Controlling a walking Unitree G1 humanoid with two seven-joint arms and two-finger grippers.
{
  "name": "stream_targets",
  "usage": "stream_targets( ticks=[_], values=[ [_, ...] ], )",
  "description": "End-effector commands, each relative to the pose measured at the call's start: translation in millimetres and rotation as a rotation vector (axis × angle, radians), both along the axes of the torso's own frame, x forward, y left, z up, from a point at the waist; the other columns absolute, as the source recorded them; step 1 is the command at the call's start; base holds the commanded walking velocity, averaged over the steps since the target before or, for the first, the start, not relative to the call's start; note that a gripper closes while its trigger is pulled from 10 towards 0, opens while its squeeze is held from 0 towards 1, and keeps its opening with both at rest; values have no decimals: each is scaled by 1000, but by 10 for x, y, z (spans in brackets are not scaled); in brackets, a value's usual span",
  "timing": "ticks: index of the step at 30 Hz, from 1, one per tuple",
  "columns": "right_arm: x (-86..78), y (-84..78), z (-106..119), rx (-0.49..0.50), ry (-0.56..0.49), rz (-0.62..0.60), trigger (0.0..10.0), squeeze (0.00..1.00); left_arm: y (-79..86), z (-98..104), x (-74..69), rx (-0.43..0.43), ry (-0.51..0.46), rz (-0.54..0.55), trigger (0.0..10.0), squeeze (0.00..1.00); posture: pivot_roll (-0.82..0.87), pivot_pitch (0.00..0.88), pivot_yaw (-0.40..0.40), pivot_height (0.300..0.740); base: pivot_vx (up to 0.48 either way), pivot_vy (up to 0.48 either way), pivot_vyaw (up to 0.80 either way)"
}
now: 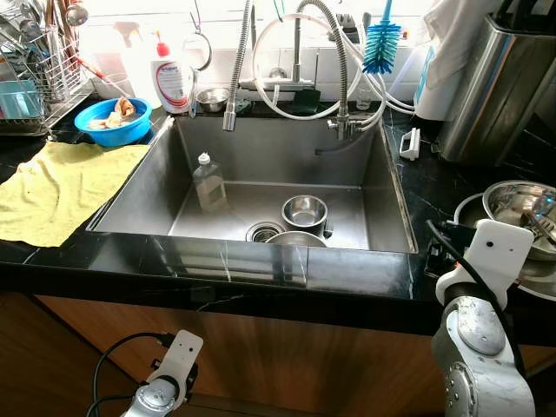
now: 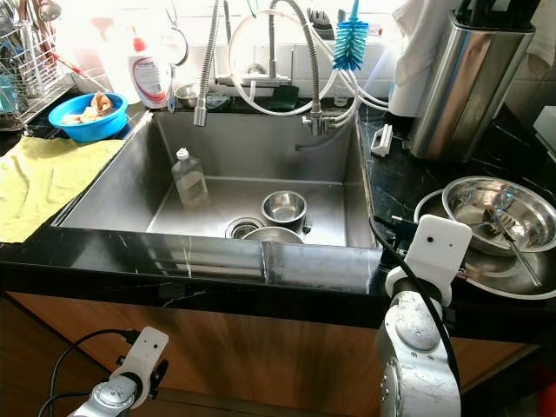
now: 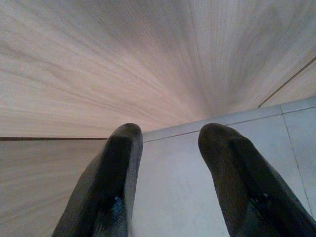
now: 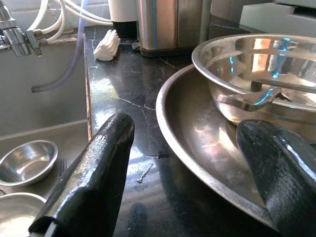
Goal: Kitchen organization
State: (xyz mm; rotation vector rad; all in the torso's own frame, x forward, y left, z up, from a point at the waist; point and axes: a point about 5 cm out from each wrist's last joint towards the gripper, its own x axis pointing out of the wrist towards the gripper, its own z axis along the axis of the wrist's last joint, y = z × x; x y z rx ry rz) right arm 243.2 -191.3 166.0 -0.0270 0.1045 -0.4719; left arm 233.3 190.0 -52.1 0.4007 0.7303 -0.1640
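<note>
**Q:** Right wrist view first: what is the working gripper doing?

**A:** The right gripper (image 4: 185, 170) is spread wide and holds nothing. One black finger hangs over the dark marble counter (image 4: 123, 84); the other hangs over the wide steel tray (image 4: 187, 133). The tray's rim sits in the gap between them.

**Q:** What is on that tray?

**A:** A steel mixing bowl (image 4: 256, 64) with a utensil lying inside it. From the head camera, tray and bowl sit on the counter to the right of the sink (image 1: 156, 182), near the counter's front edge.

**Q:** How is the right arm posed?

**A:** The silver right arm (image 2: 417, 347) rises in front of the cabinet, its white wrist housing at counter height just left of the tray, with a black cable looping over it.

**Q:** And the other arm?

**A:** The left arm (image 1: 161, 391) hangs low in front of the wooden cabinet door. The left gripper (image 3: 170, 163) points at the floor tiles, its fingers apart and empty.

**Q:** What is in the sink?

**A:** A clear bottle (image 1: 208, 182) stands upright at the left. A small steel bowl (image 1: 304, 210) sits near the drain, with a second one (image 1: 295, 238) against the front wall.

**Q:** What surrounds the sink?

**A:** A yellow cloth (image 1: 61, 187) lies on the left counter, beside a blue bowl (image 1: 111, 122) of scraps. A white soap bottle (image 1: 172, 80) stands behind. A blue bottle brush (image 1: 380, 43) hangs by the taps, and a tall steel canister (image 1: 495, 87) stands at far right.
</note>
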Motion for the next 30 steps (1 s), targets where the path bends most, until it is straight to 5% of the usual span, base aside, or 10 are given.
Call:
stream_targets(
  ticks=[1,14,30],
  values=[
    [-7,30,45,-5,-15,5,10000,0,32,-8,-18,21,6,-6,10000,0,-130,0,49,740,0,0,0],
    [0,124,169,-58,-97,28,10000,0,29,7,7,20,1,-9,10000,0,-138,0,53,740,0,0,0],
    [-22,171,74,-51,-48,23,10000,0,15,3,4,21,4,-17,10000,0,-144,0,55,740,0,0,0]
  ],
)
